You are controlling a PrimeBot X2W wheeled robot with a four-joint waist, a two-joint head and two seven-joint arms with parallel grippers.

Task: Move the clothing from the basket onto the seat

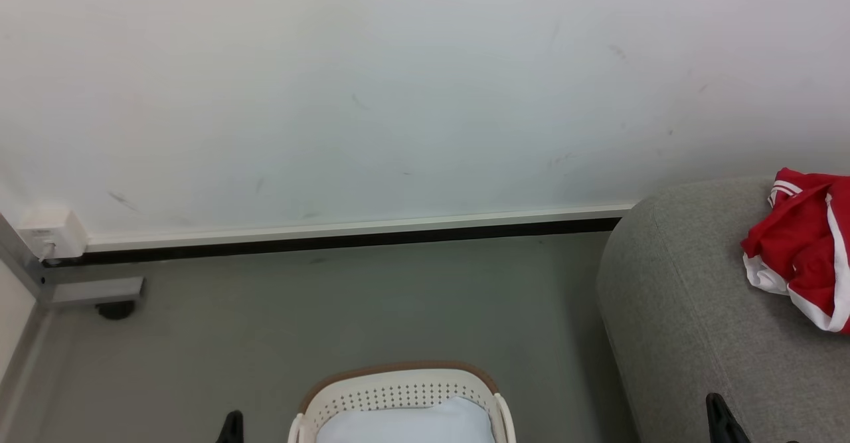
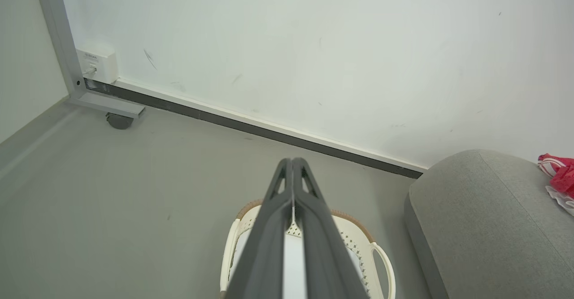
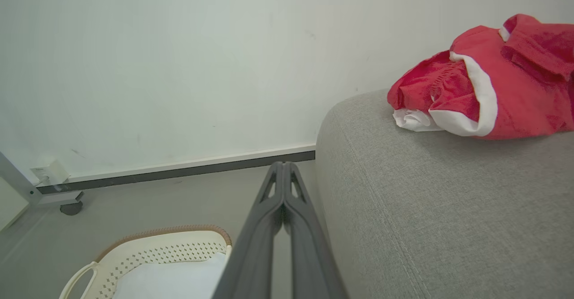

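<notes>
Left end effector [image 2: 292, 161] and right end effector [image 3: 283, 164] are sitting pinched shut, gripping nothing. Clothing [image 1: 803, 250] is lying on the sofa [image 1: 677, 310] at 3 o'clock; basket [image 1: 398, 393] at 6 is showing its liner [image 1: 405, 423], so you're likely done.

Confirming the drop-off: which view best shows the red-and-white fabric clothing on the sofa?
Right wrist view: the red-and-white fabric clothing lies large, mostly in frame, on the grey woven sofa. The head view crops it at the right edge; the left wrist view catches a small corner.
</notes>
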